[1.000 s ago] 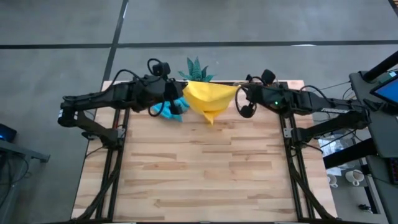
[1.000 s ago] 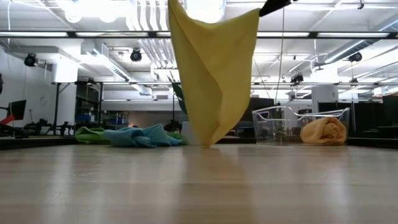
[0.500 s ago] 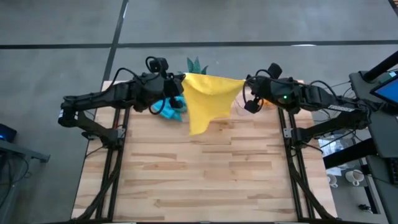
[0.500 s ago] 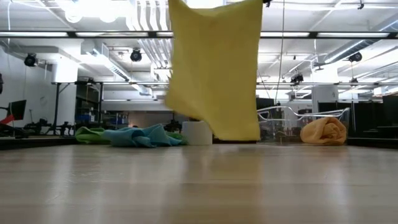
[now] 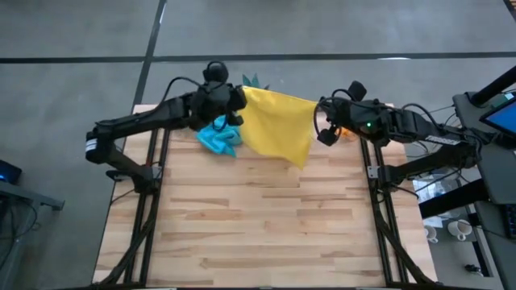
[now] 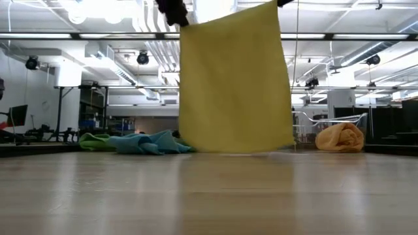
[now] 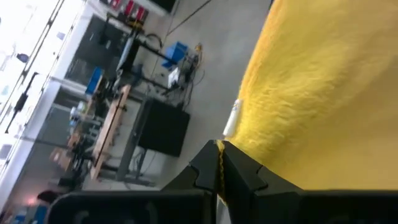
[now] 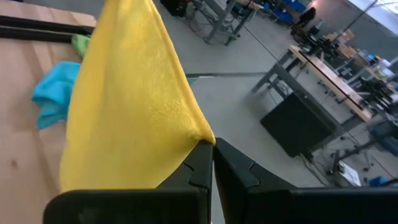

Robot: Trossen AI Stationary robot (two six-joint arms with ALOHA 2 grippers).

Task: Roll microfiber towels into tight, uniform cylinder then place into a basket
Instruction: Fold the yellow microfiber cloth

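Note:
A yellow microfiber towel (image 5: pixel 278 129) hangs spread as a flat sheet (image 6: pixel 235 85) over the far part of the table, its top edge stretched between my two grippers. My left gripper (image 5: pixel 240 95) is shut on its upper left corner and my right gripper (image 5: pixel 316 105) on its upper right corner. Its lower edge (image 6: pixel 235 151) hangs close to the table; I cannot tell whether it touches. A blue towel (image 5: pixel 218 138) and a green one (image 6: pixel 95 139) lie crumpled at the far left. An orange rolled towel (image 6: pixel 339 137) lies inside the clear basket (image 6: pixel 317 123) at the far right. My left gripper pinches the yellow towel's top corner (image 7: pixel 219 148) between its two fingertips, coming nearly level from the table's left side. The towel hangs below the fingers. My right gripper pinches the opposite top corner (image 8: pixel 200 132) between its fingertips, nearly level from the table's right side. The top edge between the two holds is fairly straight.
A green spiky plant (image 5: pixel 256 82) stands at the far edge behind the towel. The near part of the wooden table (image 5: pixel 266 234) is bare. Black frame rails (image 5: pixel 145 209) run along both sides.
My left gripper has moved toward the table's far edge and a little to the right, turning as it went. The yellow towel, which hung in a pointed fold, has spread out into a flat sheet, and its lower part has swung toward the near right.

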